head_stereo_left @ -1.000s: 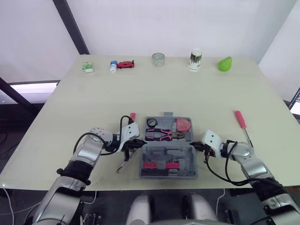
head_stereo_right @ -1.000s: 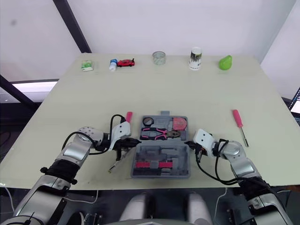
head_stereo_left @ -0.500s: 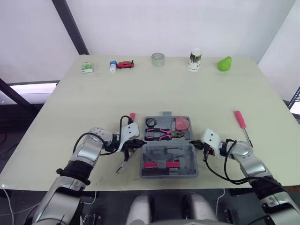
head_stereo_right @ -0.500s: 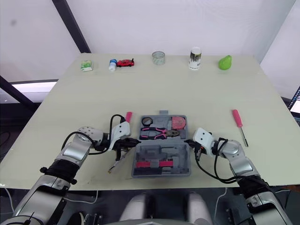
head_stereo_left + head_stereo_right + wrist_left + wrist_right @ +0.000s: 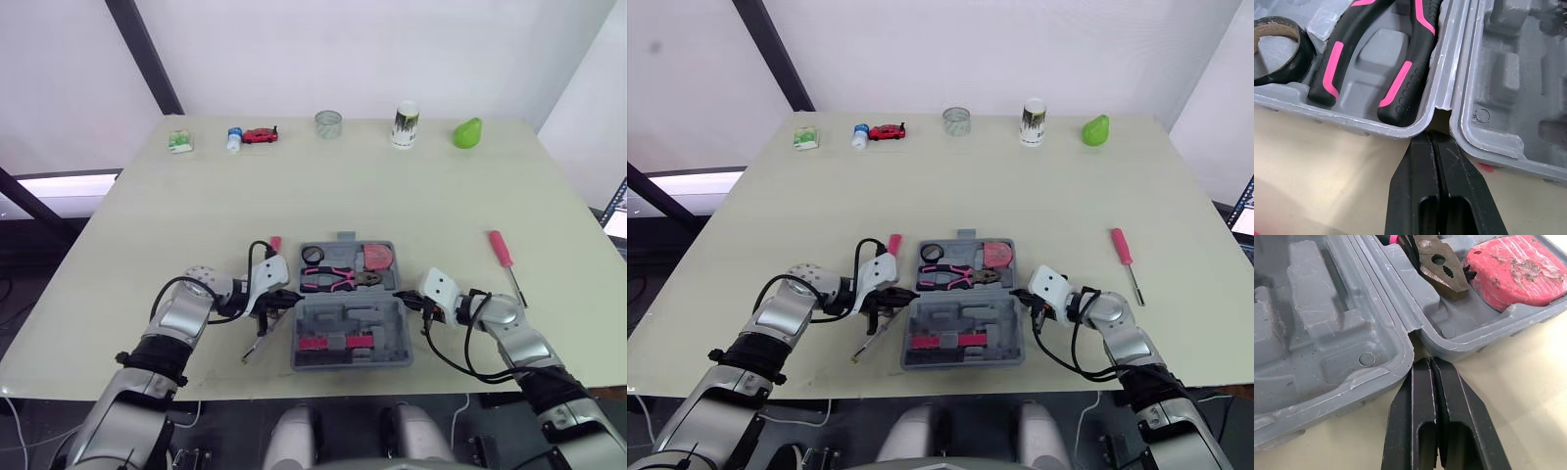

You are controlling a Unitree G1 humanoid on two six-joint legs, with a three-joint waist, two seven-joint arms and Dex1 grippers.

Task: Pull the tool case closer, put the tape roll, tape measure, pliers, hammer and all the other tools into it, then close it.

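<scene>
The tool case [image 5: 350, 315] lies open near the table's front edge, straight ahead of me, so I judge the pulling-in done or all but done. Its far half holds one tape roll [image 5: 1307, 54], one pair of pliers [image 5: 338, 279] and one pink tape measure [image 5: 381, 259]. The near half holds one pink-and-black piece [image 5: 333, 344] that I cannot make out. My left gripper [image 5: 1432, 139] is pinched closed on nothing, its tips at the hinge notch on the case's left side. My right gripper [image 5: 1429, 364] is the same at the notch on the right. Two tools lie outside. One is a pink-handled screwdriver [image 5: 503, 251], well apart on my right. The other is a pink-ended metal tool [image 5: 259, 344] just beside the case, running under my left gripper; whether it is the hammer I cannot tell. Those two have yet to go in, and the lid is not yet closed. Along the far edge stand six unrelated things: a green packet [image 5: 179, 141], a small bottle [image 5: 235, 138], a red toy car [image 5: 260, 135], a round tin [image 5: 328, 123], a cup [image 5: 405, 124] and a green pear-shaped thing [image 5: 467, 132].
</scene>
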